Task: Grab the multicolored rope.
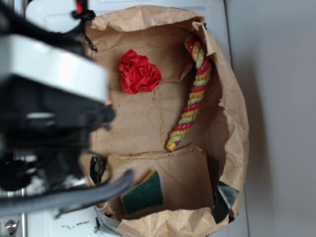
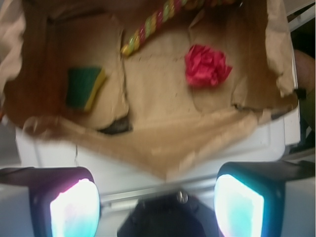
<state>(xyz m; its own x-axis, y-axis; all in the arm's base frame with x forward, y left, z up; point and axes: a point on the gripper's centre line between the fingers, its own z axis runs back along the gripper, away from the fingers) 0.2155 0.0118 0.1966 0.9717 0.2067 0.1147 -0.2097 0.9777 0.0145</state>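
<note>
The multicolored rope (image 1: 191, 94), twisted in red, yellow and pale green, lies along the right side of the brown paper lining (image 1: 138, 133), its yellow end pointing toward the middle. In the wrist view only the rope's (image 2: 150, 23) lower part and a bit of its upper end show, at the top edge. My gripper (image 2: 158, 205) hangs open over the white surface outside the paper's near edge, well short of the rope, with nothing between its glowing fingers (image 2: 75, 210). In the exterior view the arm (image 1: 49, 98) is a blurred bulk at the left, and its jaws are hard to make out there.
A red ruffled cloth ball (image 1: 139, 71) sits left of the rope. A green-and-yellow sponge (image 1: 143, 192) lies near a corner of the paper. The paper's crumpled walls (image 1: 237, 113) rise around the objects. A white surface (image 2: 222, 148) borders the paper.
</note>
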